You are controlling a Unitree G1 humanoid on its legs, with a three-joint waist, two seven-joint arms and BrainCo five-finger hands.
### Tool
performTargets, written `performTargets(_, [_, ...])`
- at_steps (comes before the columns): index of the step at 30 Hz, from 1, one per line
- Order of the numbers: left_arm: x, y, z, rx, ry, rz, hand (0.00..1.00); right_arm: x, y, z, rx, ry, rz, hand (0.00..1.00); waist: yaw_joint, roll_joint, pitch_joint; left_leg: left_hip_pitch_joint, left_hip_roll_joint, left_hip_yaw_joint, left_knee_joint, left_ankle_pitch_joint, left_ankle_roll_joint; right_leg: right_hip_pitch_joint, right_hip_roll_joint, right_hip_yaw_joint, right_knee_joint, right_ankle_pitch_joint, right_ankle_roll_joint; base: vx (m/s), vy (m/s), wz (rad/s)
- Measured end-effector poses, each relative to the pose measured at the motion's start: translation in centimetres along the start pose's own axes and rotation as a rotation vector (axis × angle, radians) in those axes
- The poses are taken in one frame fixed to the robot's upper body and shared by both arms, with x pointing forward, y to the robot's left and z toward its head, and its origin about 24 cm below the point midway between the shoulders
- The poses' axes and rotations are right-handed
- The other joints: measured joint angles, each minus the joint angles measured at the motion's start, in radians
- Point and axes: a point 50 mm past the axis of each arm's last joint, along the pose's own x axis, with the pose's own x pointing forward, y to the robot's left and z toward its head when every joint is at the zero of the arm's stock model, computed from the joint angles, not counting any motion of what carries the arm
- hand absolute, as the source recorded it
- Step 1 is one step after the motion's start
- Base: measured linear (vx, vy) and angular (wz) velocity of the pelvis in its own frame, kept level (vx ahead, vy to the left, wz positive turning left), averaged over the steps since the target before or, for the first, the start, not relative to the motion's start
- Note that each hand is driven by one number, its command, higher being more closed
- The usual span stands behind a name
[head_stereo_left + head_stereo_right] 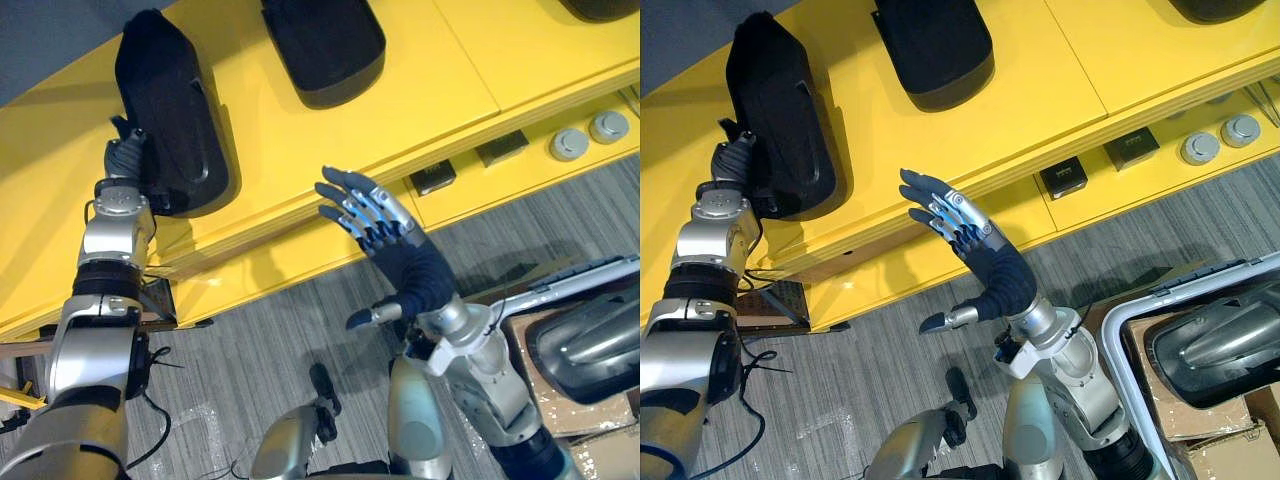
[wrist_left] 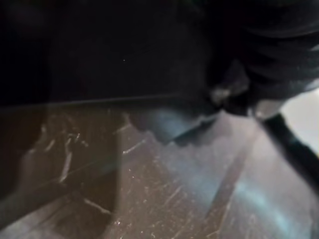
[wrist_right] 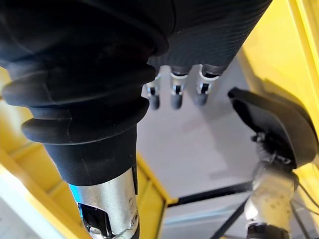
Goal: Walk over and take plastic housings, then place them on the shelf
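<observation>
**Plastic housing** (image 1: 165,110): black, lying flat on the left part of the yellow shelf (image 1: 440,70), its near end close to the shelf's front edge.

**Second housing** (image 1: 325,40): on the same shelf, nearer its middle.

**Left robot hand** (image 1: 125,155): against the first housing's near-left side. The shell partly hides the fingers, so its grip cannot be told.

**Right robot hand** (image 1: 410,265): in the air in front of the shelf's edge, fingers spread straight, holding nothing.

**Step, as judged:** setting the housing down.

**Handling advice:** seat the housing fully on the shelf, clear of the front edge, before letting go. If it rocks, steady its free side with the right robot hand.
</observation>
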Motion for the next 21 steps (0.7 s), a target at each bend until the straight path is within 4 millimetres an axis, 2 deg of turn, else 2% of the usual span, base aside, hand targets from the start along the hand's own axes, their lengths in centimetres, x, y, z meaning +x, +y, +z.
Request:
performTargets(14, [0.1,1.1,-0.8,-0.058,0.095,0.086,0.00,-0.5,0.0,0.7,-0.004,-0.019,-0.020,0.00,0.000,-0.002,-0.001,-0.001,0.019,0.052,0.051,-0.045,-0.007,0.002,0.014,0.037,0.008,-0.003,0.001,0.01,-0.015,-0.09])
performTargets(21, [0.3,1.9,-0.8,-0.089,0.115,0.154,0.00,-0.7,0.0,0.7,0.009,-0.018,-0.030,0.00,-0.001,-0.022,-0.011,0.008,0.020,0.059,0.060,-0.045,-0.007,0.012,0.013,0.039,0.012,-0.002,0.001,0.00,0.000,0.00])
